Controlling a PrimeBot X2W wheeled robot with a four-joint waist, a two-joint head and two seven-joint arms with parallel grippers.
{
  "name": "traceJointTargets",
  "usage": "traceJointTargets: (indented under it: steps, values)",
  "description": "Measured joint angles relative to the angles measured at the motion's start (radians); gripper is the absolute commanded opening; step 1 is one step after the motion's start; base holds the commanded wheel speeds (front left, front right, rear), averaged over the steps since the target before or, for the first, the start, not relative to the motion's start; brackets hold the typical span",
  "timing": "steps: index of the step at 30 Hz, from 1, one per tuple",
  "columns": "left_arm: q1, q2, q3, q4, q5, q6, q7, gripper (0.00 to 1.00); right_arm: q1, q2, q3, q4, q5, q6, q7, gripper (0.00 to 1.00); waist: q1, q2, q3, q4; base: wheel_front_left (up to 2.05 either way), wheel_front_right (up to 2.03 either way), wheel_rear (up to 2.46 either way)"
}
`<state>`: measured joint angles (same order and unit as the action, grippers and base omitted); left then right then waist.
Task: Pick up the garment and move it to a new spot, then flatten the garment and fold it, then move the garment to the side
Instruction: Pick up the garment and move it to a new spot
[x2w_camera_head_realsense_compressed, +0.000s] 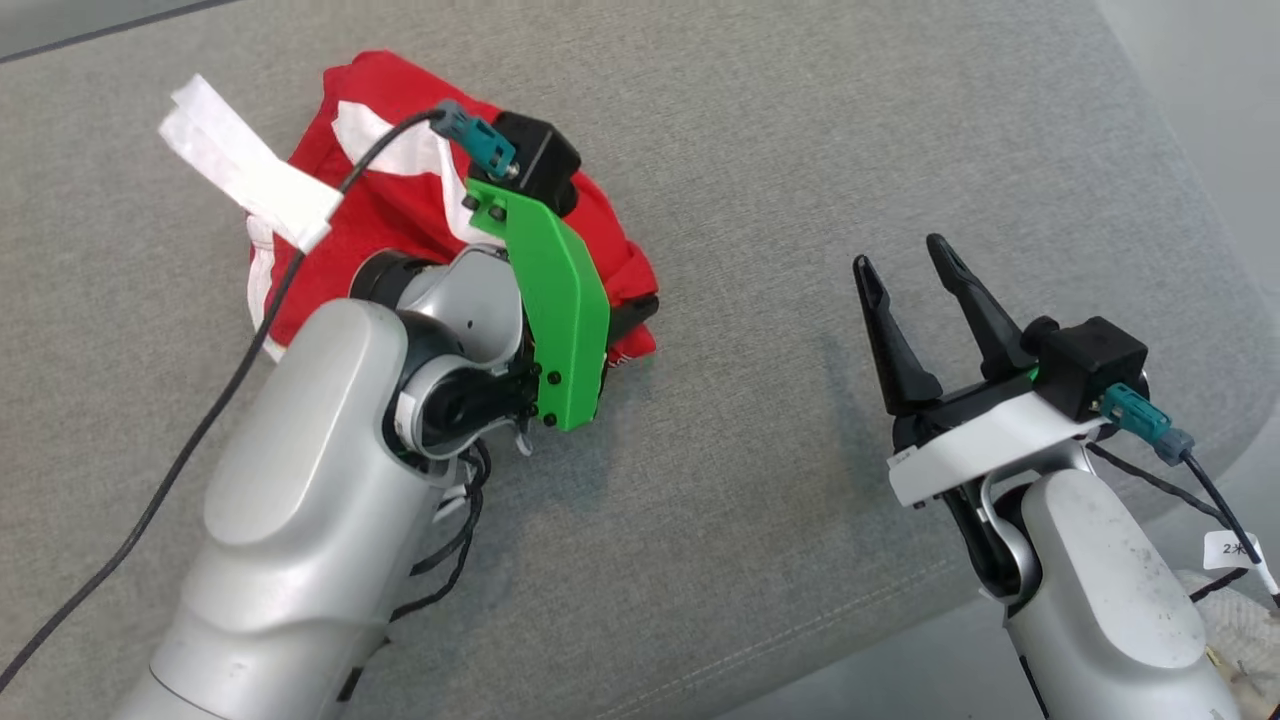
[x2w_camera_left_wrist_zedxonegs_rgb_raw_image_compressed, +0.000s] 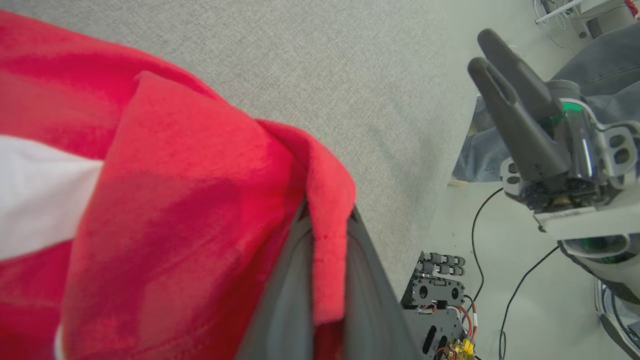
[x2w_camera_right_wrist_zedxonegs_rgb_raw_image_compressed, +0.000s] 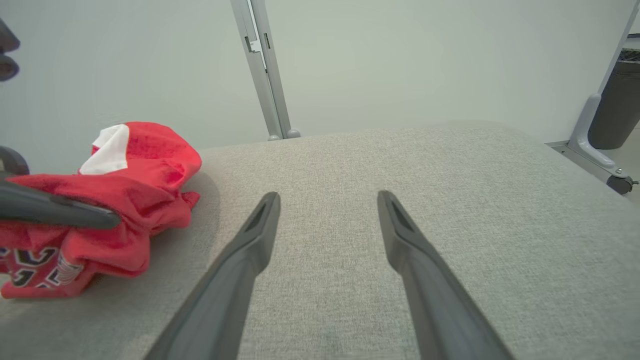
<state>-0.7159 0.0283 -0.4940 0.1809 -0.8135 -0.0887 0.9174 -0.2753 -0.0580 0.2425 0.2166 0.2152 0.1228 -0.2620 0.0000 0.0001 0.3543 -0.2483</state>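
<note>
1. Our left claw (x2w_camera_left_wrist_zedxonegs_rgb_raw_image_compressed: 327, 225) is pinched shut on a fold of the red jersey (x2w_camera_head_realsense_compressed: 400, 200). We think it holds the cloth this way so it can lift the jersey to a new spot.
2. The jersey lies in a crumpled heap on the grey cushion (x2w_camera_head_realsense_compressed: 780, 150), over on our left side and partly under our left arm.
3. Our right claw (x2w_camera_head_realsense_compressed: 900, 255) stands wide open with nothing in it. It hangs over bare cushion, well apart from the jersey. We guess it waits there to help flatten the jersey later.
4. From the head camera, the green plate (x2w_camera_head_realsense_compressed: 555, 290) and the silver arm cover the left fingers. The pinch is clear from the left wrist camera.
5. The heap is so bunched that we cannot tell sleeves from neck.
6. In the right wrist view, the letters on the jersey are cut off at the edge, so we cannot read them.
7. We cannot tell how deep the fold sits between the fingers.
</note>
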Motion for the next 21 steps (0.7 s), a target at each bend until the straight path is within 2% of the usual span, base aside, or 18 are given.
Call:
traceJointTargets:
  steps: [12, 13, 14, 15, 18, 21]
  values:
    - [0.060, 0.020, -0.055, 0.051, 0.119, 0.001, -0.140, 0.00, 0.056, 0.002, -0.007, 0.000, 0.000, 0.000, 0.000, 1.00, 0.0000, 0.0000, -0.059, -0.082, 0.00, 0.00, 0.00]
    - [0.060, 0.019, -0.061, 0.050, 0.140, 0.001, -0.164, 0.16, 0.061, 0.002, -0.009, 0.000, 0.000, 0.000, 0.000, 1.00, 0.0000, 0.0000, -0.064, -0.086, 0.00, 0.00, 0.00]
    - [0.060, 0.018, -0.062, 0.047, 0.160, 0.001, -0.190, 0.62, 0.064, 0.002, -0.010, 0.000, 0.000, 0.000, 0.000, 1.00, 0.0000, 0.0000, -0.068, -0.089, 0.00, 0.00, 0.00]
    - [0.060, 0.018, -0.062, 0.045, 0.178, 0.001, -0.216, 1.00, 0.066, 0.002, -0.010, -0.001, 0.000, 0.000, 0.000, 1.00, 0.0000, 0.0000, -0.071, -0.092, 0.00, 0.00, 0.00]
    - [0.060, 0.019, -0.084, 0.058, 0.222, 0.002, -0.255, 1.00, 0.067, 0.003, -0.011, -0.003, -0.002, 0.000, 0.000, 1.00, 0.0000, 0.0000, -0.077, -0.099, 0.00, 0.00, 0.00]
    - [0.074, 0.016, -0.118, 0.085, 0.221, 0.004, -0.295, 1.00, 0.086, 0.004, -0.031, -0.009, -0.003, -0.001, 0.000, 1.00, 0.0000, 0.0000, -0.082, -0.094, 0.00, 0.00, 0.00]
